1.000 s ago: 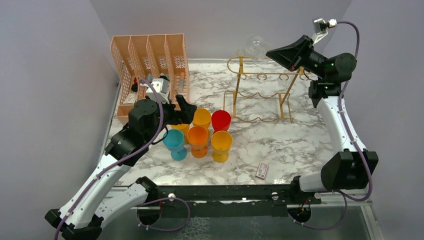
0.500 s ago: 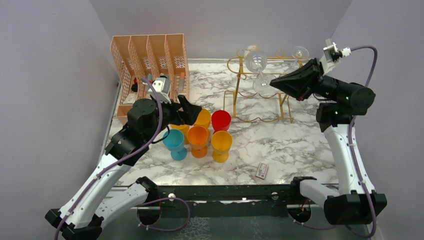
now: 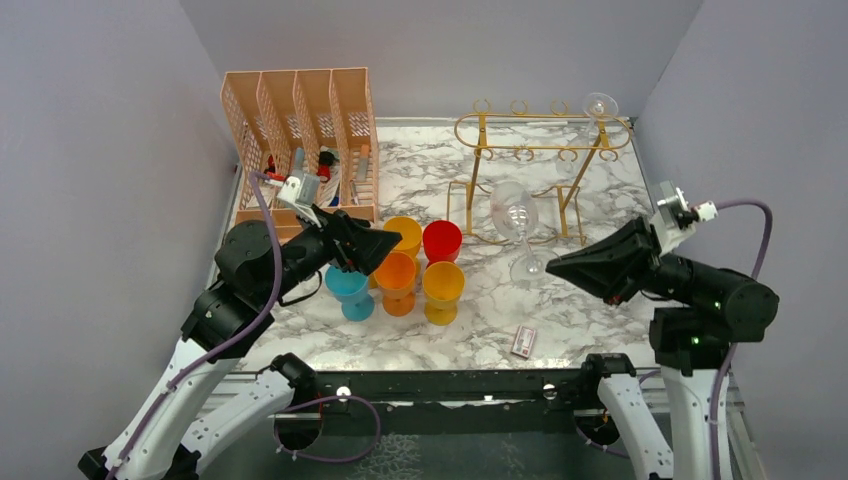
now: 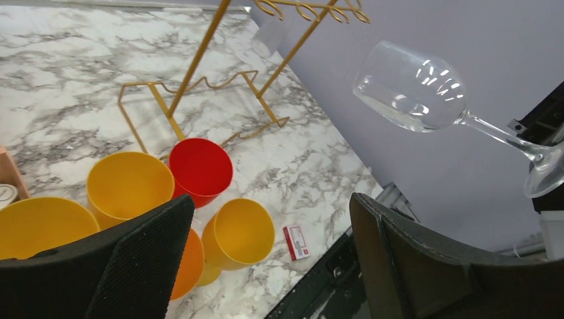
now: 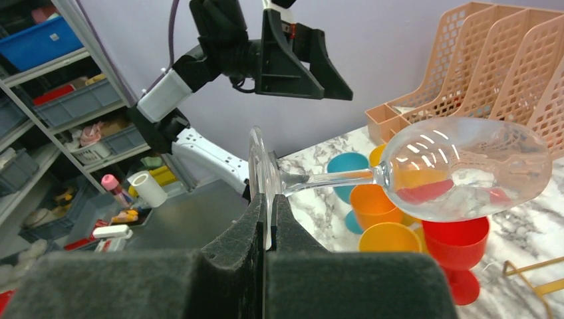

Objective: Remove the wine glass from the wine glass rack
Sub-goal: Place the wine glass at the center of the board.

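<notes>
A clear wine glass (image 3: 514,211) hangs in the air in front of the gold wire wine glass rack (image 3: 545,147), well apart from it. My right gripper (image 3: 551,266) is shut on the edge of its round foot. In the right wrist view the gripper (image 5: 267,219) pinches the foot and the wine glass (image 5: 465,166) lies sideways, bowl to the right. The left wrist view shows the wine glass (image 4: 416,90) at the upper right and the rack (image 4: 219,73) beyond. My left gripper (image 3: 393,243) is open above the coloured cups, and nothing sits inside the gripper (image 4: 273,256).
A second glass (image 3: 600,104) hangs at the rack's right end. Several plastic cups, among them teal (image 3: 348,282), orange (image 3: 396,275) and red (image 3: 442,240), stand left of centre. A peach lattice organiser (image 3: 300,120) fills the back left. A small red-and-white box (image 3: 524,342) lies near the front edge.
My right arm has drawn the wine glass off the rack and carried it forward and down toward the near side. The left arm has kept its open gripper over the cups.
</notes>
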You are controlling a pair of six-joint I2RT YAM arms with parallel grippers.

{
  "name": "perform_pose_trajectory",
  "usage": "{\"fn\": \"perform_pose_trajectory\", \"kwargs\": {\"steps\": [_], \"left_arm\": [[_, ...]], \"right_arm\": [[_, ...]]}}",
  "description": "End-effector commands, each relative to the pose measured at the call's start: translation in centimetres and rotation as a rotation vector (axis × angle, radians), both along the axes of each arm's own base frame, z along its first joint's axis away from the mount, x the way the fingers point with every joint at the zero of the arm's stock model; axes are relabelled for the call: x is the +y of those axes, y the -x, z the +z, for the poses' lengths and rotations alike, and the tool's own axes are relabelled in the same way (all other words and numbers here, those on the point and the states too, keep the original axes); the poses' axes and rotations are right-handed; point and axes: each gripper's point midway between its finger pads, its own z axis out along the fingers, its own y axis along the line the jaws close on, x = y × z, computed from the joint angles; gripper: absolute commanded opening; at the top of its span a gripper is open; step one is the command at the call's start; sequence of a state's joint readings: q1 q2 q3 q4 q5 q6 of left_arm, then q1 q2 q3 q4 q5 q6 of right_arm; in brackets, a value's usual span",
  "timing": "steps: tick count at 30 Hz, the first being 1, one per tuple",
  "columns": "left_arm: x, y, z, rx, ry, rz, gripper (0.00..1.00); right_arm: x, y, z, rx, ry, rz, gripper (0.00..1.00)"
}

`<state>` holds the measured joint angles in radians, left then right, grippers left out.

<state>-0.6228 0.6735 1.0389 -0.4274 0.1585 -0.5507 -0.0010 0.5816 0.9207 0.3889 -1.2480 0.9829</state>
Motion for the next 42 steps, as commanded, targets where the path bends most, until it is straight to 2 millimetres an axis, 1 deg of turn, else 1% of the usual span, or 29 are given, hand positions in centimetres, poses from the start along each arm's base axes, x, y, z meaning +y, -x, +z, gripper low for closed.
{"fn": "perform_pose_trajectory", "kwargs": {"steps": [1, 5, 8, 11, 16, 19, 21, 22, 24, 27, 29, 30, 32, 34, 37, 40, 42], "left_arm": [[-2.0, 2.4, -0.5, 0.035, 0.013, -0.179, 0.91], [-3.4, 3.0, -0.9, 0.047, 0.003, -0.280, 0.91], [-4.5, 3.3, -0.7, 0.045, 0.022, -0.348, 0.90], [-5.3, 3.4, 0.0, 0.027, 0.053, -0.391, 0.87], [-7.4, 3.9, 0.8, 0.021, 0.080, -0.442, 0.83], [-10.0, 5.5, 0.9, 0.000, 0.091, -0.473, 0.83], [-12.1, 6.6, 0.3, -0.003, 0.076, -0.493, 0.83], [-13.2, 7.2, -0.2, -0.002, 0.063, -0.506, 0.81], [-14.7, 7.7, -0.7, -0.016, 0.052, -0.495, 0.79], [-16.0, 8.0, -0.4, -0.053, 0.097, -0.478, 0.79], [-16.8, 7.7, -1.0, -0.050, 0.087, -0.476, 0.79], [-17.3, 7.4, -1.7, -0.043, 0.072, -0.471, 0.79], [-18.0, 6.6, -2.4, -0.027, 0.057, -0.441, 0.79], [-18.4, 6.1, -3.0, -0.010, 0.063, -0.415, 0.79], [-18.8, 5.9, -2.5, -0.026, 0.136, -0.404, 0.76], [-19.3, 5.5, -2.5, -0.026, 0.135, -0.395, 0.71], [-20.0, 5.7, -2.6, -0.025, 0.139, -0.421, 0.68]], "right_arm": [[-0.4, 0.8, -1.5, 0.107, -0.007, -0.099, 0.01], [-0.9, 1.0, -3.4, 0.207, 0.001, -0.191, 0.01], [-1.3, 0.1, -5.5, 0.305, -0.004, -0.254, 0.01], [-1.7, -1.1, -7.4, 0.382, -0.004, -0.299, 0.01], [-1.7, -2.6, -9.6, 0.469, -0.015, -0.309, 0.01], [-1.7, -3.1, -10.7, 0.505, -0.010, -0.301, 0.01], [-1.7, -3.4, -11.5, 0.523, -0.006, -0.301, 0.01], [-1.6, -3.4, -11.8, 0.532, -0.006, -0.300, 0.01], [-1.5, -3.3, -12.3, 0.541, -0.001, -0.281, 0.01], [-1.3, -2.9, -13.0, 0.555, 0.013, -0.254, 0.01], [-1.3, -2.7, -13.1, 0.549, 0.016, -0.255, 0.01], [-1.3, -2.6, -13.1, 0.543, 0.016, -0.252, 0.01], [-1.2, -2.2, -13.1, 0.532, 0.018, -0.231, 0.01], [-1.0, -2.1, -13.4, 0.538, 0.017, -0.213, 0.01], [-1.0, -2.2, -13.9, 0.549, 0.020, -0.204, 0.01], [-0.8, -2.0, -14.0, 0.541, 0.024, -0.183, 0.01], [-0.8, -2.0, -14.0, 0.539, 0.023, -0.168, 0.01]]}}
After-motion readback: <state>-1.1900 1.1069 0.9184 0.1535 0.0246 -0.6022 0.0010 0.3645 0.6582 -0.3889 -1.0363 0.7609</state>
